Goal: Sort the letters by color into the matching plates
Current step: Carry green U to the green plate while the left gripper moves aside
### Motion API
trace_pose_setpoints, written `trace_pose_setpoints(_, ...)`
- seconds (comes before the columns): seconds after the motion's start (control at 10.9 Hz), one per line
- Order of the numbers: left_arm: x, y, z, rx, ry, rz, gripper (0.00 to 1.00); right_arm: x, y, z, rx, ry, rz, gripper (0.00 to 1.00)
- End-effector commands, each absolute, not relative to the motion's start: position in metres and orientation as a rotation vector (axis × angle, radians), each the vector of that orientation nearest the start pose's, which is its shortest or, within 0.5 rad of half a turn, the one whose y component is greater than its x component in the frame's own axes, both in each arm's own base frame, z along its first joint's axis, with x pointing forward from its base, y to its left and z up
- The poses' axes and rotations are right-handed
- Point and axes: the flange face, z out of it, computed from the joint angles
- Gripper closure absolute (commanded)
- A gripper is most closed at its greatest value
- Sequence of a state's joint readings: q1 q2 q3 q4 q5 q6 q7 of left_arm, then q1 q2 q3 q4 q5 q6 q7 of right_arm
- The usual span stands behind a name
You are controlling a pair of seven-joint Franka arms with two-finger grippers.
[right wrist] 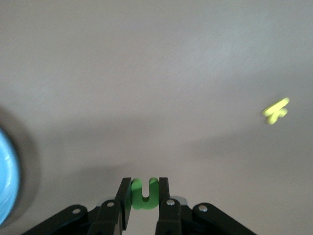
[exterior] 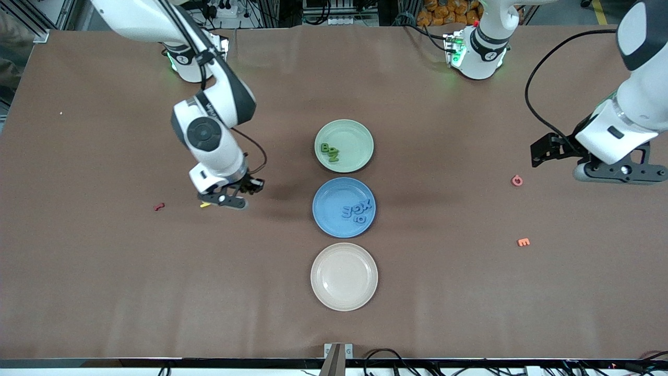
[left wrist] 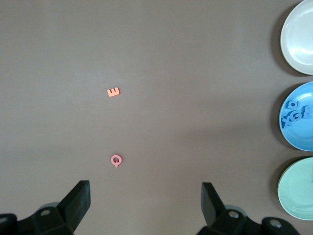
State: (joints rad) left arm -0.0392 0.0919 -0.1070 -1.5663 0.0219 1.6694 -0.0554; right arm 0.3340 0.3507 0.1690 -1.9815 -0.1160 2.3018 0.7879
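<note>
The right gripper is clamped on a bright green U-shaped letter, pinched between its two black fingers with the fingers pressed flat against the letter's sides; in the front view this gripper hangs over bare table toward the right arm's end, beside the blue plate. A yellow letter lies on the table just beside it, and a small red letter lies farther toward that end. The left gripper has its fingers spread wide and grips nothing; it hovers over the table toward the left arm's end, above a pink ring-shaped letter, with an orange E lying apart from that one. Three plates stand in a row at mid-table: the pale green plate with green letters in it, the blue plate carrying blue letters, and the beige plate nearest the front camera.
</note>
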Motion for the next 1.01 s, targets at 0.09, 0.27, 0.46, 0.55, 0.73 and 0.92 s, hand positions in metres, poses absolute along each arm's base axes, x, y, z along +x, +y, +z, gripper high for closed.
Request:
trace_pose_setpoints(0.09, 0.587, -0.048, 0.611, -3.154, 0.088, -0.033, 0.00, 0.483, 0.366, 0.302, -3.130, 0.491, -0.021, 1.00)
trace_pose_setpoints(0.27, 0.586, -0.062, 0.611, -3.157, 0.125, -0.028, 0.00, 0.459, 0.401, 0.303, -3.113, 0.543, -0.031, 1.00)
trace_pose_setpoints(0.46, 0.585, -0.076, 0.614, -3.156, 0.154, -0.042, 0.00, 0.434, 0.436, 0.302, -3.096, 0.577, -0.039, 1.00)
trace_pose_setpoints(0.55, 0.585, -0.077, 0.613, -3.154, 0.173, -0.040, 0.00, 0.425, 0.453, 0.297, -3.097, 0.586, -0.040, 1.00)
trace_pose_setpoints(0.73, 0.585, -0.078, 0.613, -3.157, 0.163, -0.049, 0.00, 0.409, 0.487, 0.282, -3.097, 0.601, -0.040, 1.00)
trace_pose_setpoints(0.92, 0.586, -0.075, 0.615, -3.158, 0.144, -0.057, 0.00, 0.393, 0.518, 0.264, -3.085, 0.674, -0.044, 1.00)
